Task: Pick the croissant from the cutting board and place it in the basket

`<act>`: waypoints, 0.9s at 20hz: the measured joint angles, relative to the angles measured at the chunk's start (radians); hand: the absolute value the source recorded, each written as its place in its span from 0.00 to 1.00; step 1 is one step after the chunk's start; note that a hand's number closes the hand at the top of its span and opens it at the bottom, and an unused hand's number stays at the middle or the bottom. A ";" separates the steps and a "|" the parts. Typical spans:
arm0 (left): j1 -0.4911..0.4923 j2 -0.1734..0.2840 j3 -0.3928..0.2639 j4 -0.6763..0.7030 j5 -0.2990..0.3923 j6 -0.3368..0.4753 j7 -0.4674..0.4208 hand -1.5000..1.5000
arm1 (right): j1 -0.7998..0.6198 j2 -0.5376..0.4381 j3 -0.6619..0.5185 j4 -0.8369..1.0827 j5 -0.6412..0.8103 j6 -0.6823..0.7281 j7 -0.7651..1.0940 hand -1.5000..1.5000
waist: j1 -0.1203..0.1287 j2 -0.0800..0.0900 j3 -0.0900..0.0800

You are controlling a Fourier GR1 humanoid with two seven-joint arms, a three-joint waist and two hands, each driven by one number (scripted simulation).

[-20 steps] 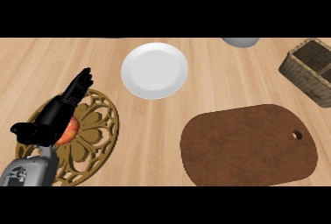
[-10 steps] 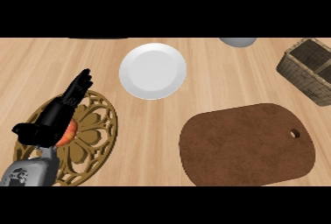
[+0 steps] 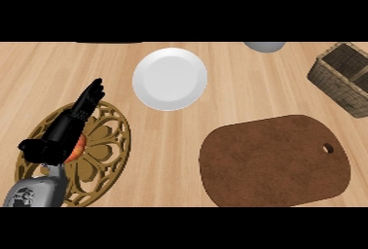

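Brown cutting board lies bare, w/ no croissant in view, well right of the left hand, whose fingers are straight, holding nothing. Basket far right. Croissant prob. light, flaky, crushable: pinch mid-body, gently. Right hand not seen.

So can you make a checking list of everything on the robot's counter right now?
Surface: wooden counter, light planks.
Job's things: brown cutting board with nothing on top; no croissant seen; wicker basket at the right edge, partly cut off.
Clutter: white plate; gold openwork trivet; grey object at the top edge, too cut off to name.
Hands: left hand over the trivet, fingers straight, something orange showing just beneath it; right hand not in view.
Cables: nothing seen.
Surroundings: nothing seen beyond the counter.
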 measured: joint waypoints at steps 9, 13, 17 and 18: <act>-0.007 0.003 0.007 -0.010 0.013 -0.016 0.011 0.50 | 0.031 -0.061 -0.046 0.075 -0.103 -0.137 -0.135 0.00 | 0.006 0.001 0.000; -0.018 0.009 0.020 0.024 0.010 -0.017 -0.013 0.50 | 0.005 -0.086 -0.043 0.099 -0.142 -0.132 -0.186 0.00 | 0.006 0.002 0.000; -0.024 0.004 0.014 0.023 0.002 -0.014 -0.008 0.50 | -0.019 -0.091 -0.064 0.095 -0.208 -0.157 -0.248 0.00 | 0.006 0.001 0.000; -0.017 0.000 0.008 0.015 -0.002 -0.010 -0.006 0.50 | -0.028 -0.101 -0.072 0.091 -0.224 -0.156 -0.252 0.00 | 0.007 0.001 0.000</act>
